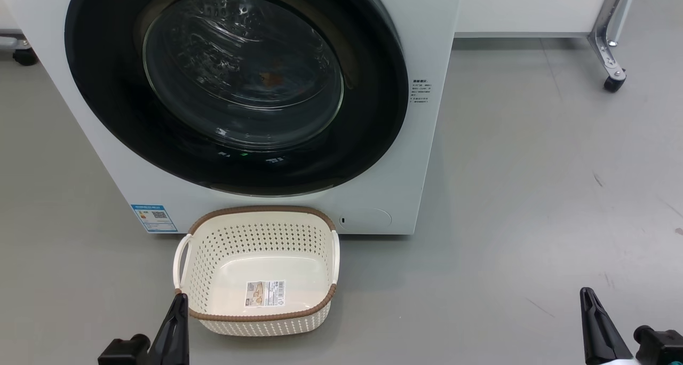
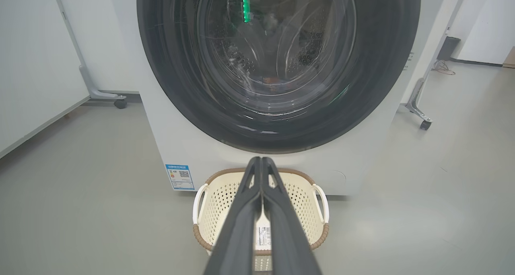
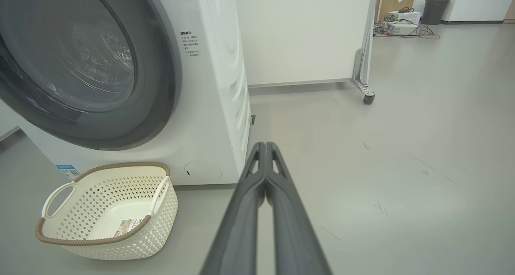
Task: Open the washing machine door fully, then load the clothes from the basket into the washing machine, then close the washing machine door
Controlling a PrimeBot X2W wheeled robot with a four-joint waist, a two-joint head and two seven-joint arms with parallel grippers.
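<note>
The head view looks forward and steeply down at the washing machine door [image 1: 237, 82] and the basket [image 1: 259, 271] on the floor [image 1: 533, 194], near enough that the door's top is cut off. The left wrist view sits low and faces the door squarely along the left end effector [image 2: 261, 160], with the basket just below its tips. The right wrist view sits further right, looking along the right end effector [image 3: 265, 145] past the corner of the washing machine [image 3: 217, 106] and over the floor beyond. All three share the door, the basket and the blue sticker [image 1: 153, 218].
</note>
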